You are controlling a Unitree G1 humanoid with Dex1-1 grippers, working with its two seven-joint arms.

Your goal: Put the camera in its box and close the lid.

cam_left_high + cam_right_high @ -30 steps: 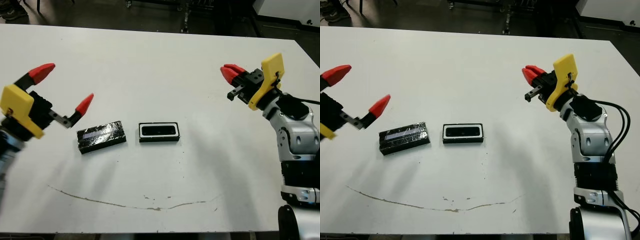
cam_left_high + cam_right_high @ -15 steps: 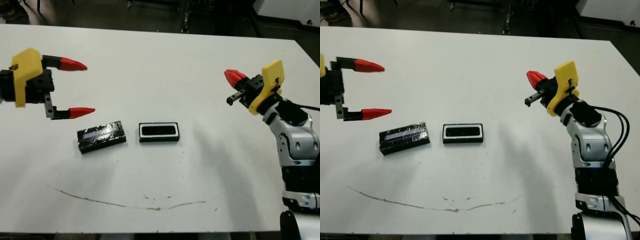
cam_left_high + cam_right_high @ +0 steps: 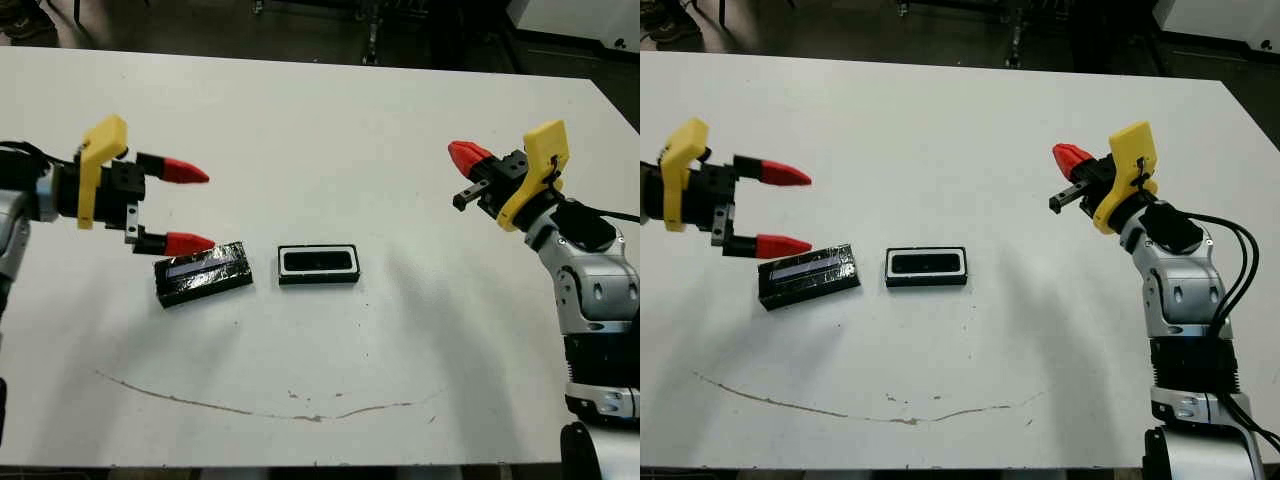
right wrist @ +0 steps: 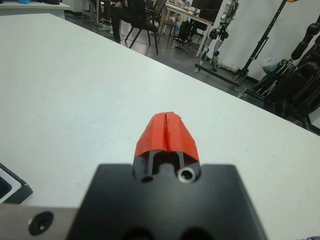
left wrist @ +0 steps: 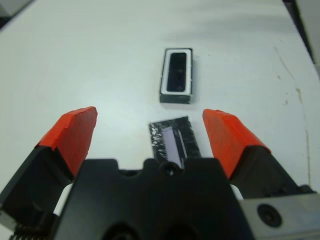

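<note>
Left eye view first: big white desk (image 3: 330,120) with a thin brownish scuff line (image 3: 250,408) curving along near the front edge, plus a few specks around it. Beyond the far edge it's dark floor with some stand legs poking in. The box (image 3: 318,264) sits a bit left of the middle, white lining showing, with the camera (image 3: 319,262) lying dark inside it. The lid (image 3: 203,273) is flat on the desk just beside the box on its left, slightly skewed, shiny streaks on top. The left gripper (image 3: 188,207) hangs by the lid's left end, fingers spread wide with nothing in them. The right gripper (image 3: 466,156) is up over the right side, well apart from everything, tips pressed together and carrying nothing.

Right eye view: same layout, nothing to add.

Left wrist view: red fingers (image 5: 75,131) wide apart, framing the lid, box farther out on bare white surface.

Right wrist view: tips closed tight over plain desk, a corner of the box (image 4: 10,186) at the edge. Past the far edge there's a room with a chair (image 4: 145,25), tripods and stands (image 4: 260,45), and someone seated, mostly cut off.
</note>
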